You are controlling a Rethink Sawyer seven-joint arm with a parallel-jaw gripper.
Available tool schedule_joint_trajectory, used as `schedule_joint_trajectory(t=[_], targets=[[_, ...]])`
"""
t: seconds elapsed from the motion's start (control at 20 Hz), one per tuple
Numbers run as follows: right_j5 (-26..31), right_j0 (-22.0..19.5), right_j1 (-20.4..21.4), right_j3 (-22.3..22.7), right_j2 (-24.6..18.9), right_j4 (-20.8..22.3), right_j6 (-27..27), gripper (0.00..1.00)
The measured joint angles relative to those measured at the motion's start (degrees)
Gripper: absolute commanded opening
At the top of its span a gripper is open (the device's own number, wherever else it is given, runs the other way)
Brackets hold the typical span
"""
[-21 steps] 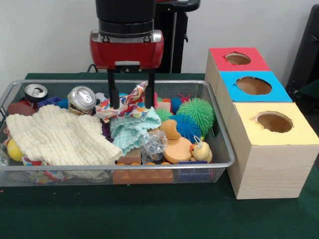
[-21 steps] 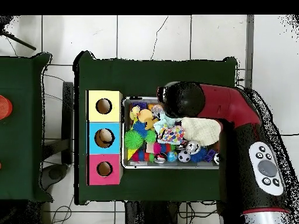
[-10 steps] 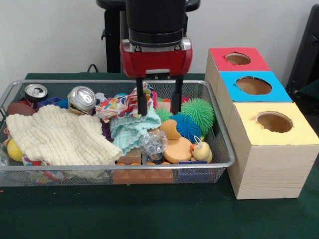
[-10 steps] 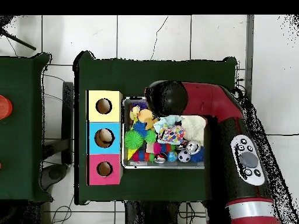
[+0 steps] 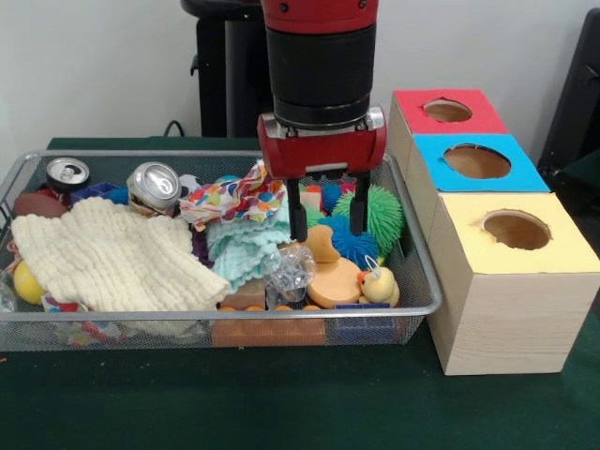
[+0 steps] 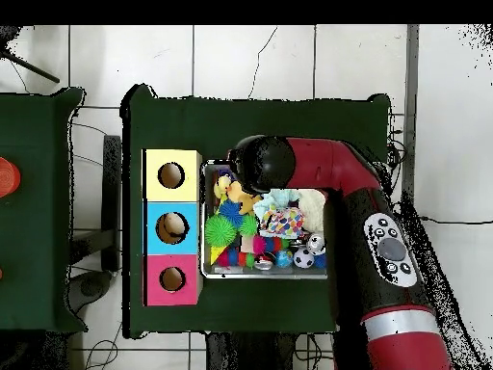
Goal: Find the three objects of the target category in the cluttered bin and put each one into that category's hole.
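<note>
My gripper (image 5: 326, 225) hangs open over the right part of the wire bin (image 5: 112, 318), its two black fingers straddling an orange duck-shaped toy (image 5: 322, 244) just below the tips. Nothing is held between them. A blue spiky ball (image 5: 356, 242) and a green spiky ball (image 5: 379, 208) lie right beside the right finger. A small yellow rubber duck (image 5: 379, 284) sits at the bin's front right. In the overhead view the arm's black wrist (image 6: 255, 166) covers the gripper.
The bin also holds a cream knit cloth (image 5: 108, 255), a teal cloth (image 5: 246, 246), a patterned cloth (image 5: 234, 197), two cans (image 5: 155, 185), crumpled clear plastic (image 5: 288, 270) and orange bricks (image 5: 267, 328). Red (image 5: 448, 112), blue (image 5: 478, 161) and yellow (image 5: 516, 230) boxes with holes stand on the right.
The arm has swung rightward across the bin, from above the patterned cloth to above the orange toy, and has come lower. The gripper stays open and empty.
</note>
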State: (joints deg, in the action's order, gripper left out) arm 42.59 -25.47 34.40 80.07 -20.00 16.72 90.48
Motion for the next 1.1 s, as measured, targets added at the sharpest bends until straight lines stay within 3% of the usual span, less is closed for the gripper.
schedule_joint_trajectory(t=[0.35,0.65,1.1], targets=[[0.91,0.75,-2.94,-3.63,0.0,0.12,0.0,1.0],[8.03,1.63,-5.57,-9.5,-0.04,0.31,0.0,1.0],[15.53,1.32,-6.07,-13.39,-0.06,0.62,0.0,1.0]])
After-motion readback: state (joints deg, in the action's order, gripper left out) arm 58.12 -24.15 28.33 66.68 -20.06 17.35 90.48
